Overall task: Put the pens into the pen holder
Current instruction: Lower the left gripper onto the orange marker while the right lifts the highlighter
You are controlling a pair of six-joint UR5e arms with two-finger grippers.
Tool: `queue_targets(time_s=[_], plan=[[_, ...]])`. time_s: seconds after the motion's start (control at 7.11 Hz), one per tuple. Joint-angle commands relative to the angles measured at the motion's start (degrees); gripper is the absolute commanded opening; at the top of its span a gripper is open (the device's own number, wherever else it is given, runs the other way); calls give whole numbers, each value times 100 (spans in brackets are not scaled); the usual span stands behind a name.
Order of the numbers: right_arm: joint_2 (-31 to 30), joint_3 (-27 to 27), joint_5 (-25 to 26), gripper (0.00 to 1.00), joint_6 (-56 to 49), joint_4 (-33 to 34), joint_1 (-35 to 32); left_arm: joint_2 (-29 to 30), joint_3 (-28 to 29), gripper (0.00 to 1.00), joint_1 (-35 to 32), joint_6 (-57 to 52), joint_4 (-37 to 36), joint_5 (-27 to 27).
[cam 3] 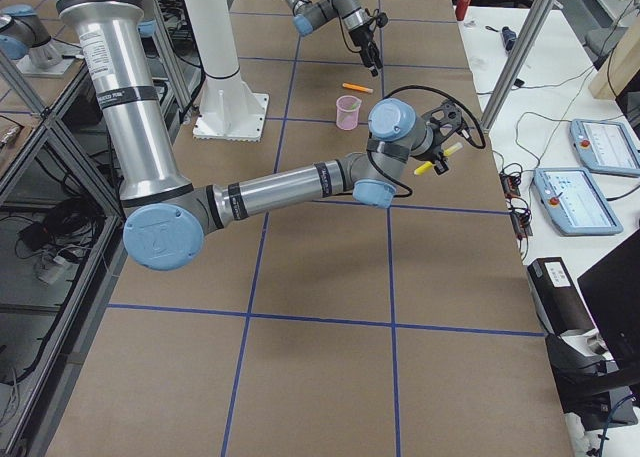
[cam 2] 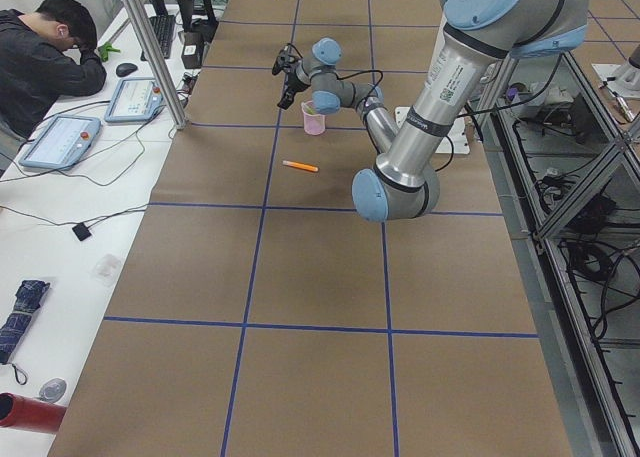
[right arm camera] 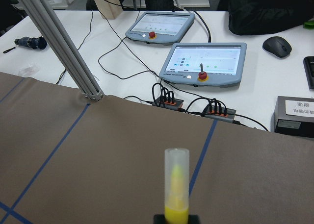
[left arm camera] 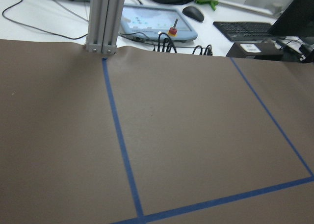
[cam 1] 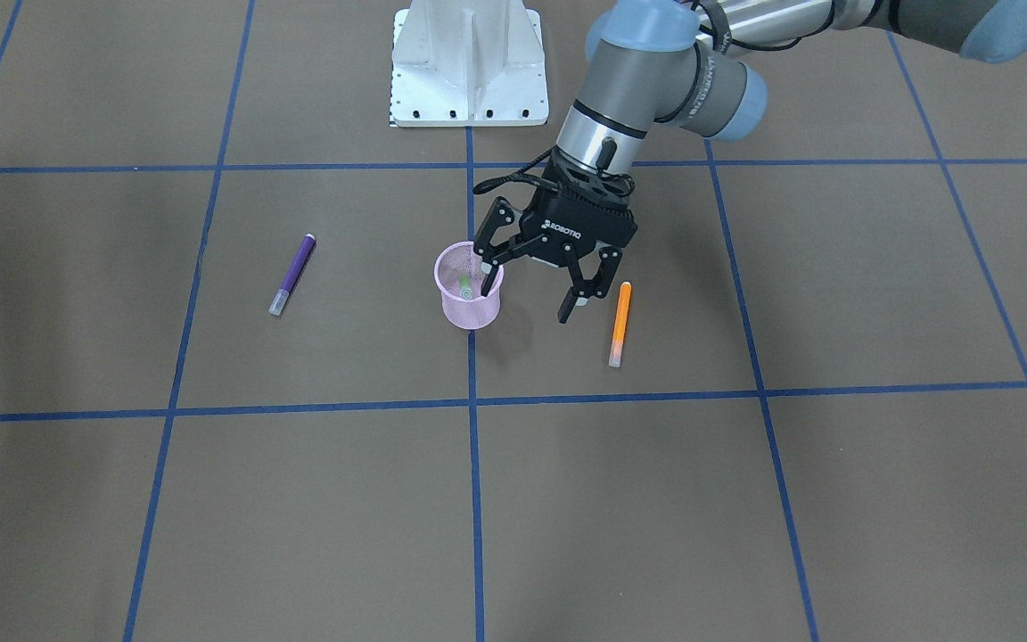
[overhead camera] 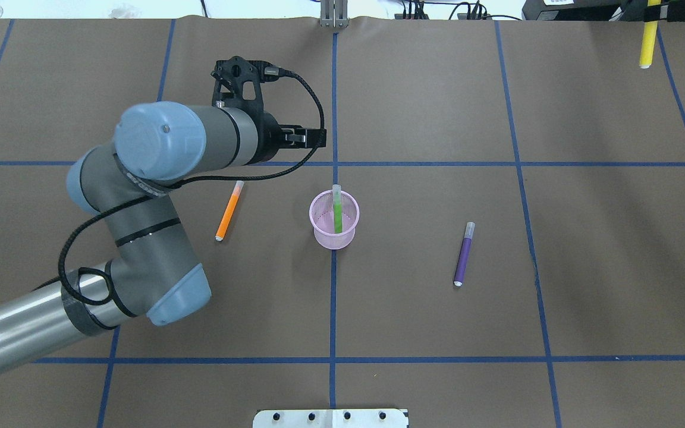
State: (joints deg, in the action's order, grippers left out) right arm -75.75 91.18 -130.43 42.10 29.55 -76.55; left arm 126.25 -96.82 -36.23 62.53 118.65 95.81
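Closest to the right wrist camera, the yellow pen (right arm camera: 176,185) stood up out of the right gripper (right arm camera: 176,218), which was clenched on its lower end, pale cap uppermost. In the overhead view this pair hung over the far right corner of the tabletop (overhead camera: 437,107), well apart from the pen holder (cam 1: 469,312) at the tabletop's middle.

The left gripper (cam 1: 527,301) hovered with its jaws spread and nothing between them, between the pen holder and the orange pen (cam 1: 620,323). That pen lay flat just beside it, on the side toward the tabletop's left edge. Its long axis ran roughly from the robot's edge to the far edge with a slight slant, cap end toward the far edge. The left arm looked much the nearer, and a grasp would probably need the jaws set across the pen's width. The purple pen (overhead camera: 463,255) lay alone on the right half, near neither gripper.

The front-facing view showed the left gripper's spread; overhead, its fingers were largely hidden behind the wrist. Overhead made plain the green pen (overhead camera: 338,215) leaning inside the pen holder, cap above the far rim. The left wrist camera showed no pen.
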Motion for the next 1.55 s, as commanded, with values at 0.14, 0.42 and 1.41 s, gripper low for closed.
queue_targets(time_s=[0.14,0.42,1.41], plan=[[7,-3,1104,0,694,-1273,937,-345,67,99,-446,-39,-474,1300],[51,92,1448,0,703,-1320,1474,-338,548,98,-402,-56,-614,1483],[201,225,2171,0,694,-1320,2425,-355,1262,93,-359,-795,-623,1608]])
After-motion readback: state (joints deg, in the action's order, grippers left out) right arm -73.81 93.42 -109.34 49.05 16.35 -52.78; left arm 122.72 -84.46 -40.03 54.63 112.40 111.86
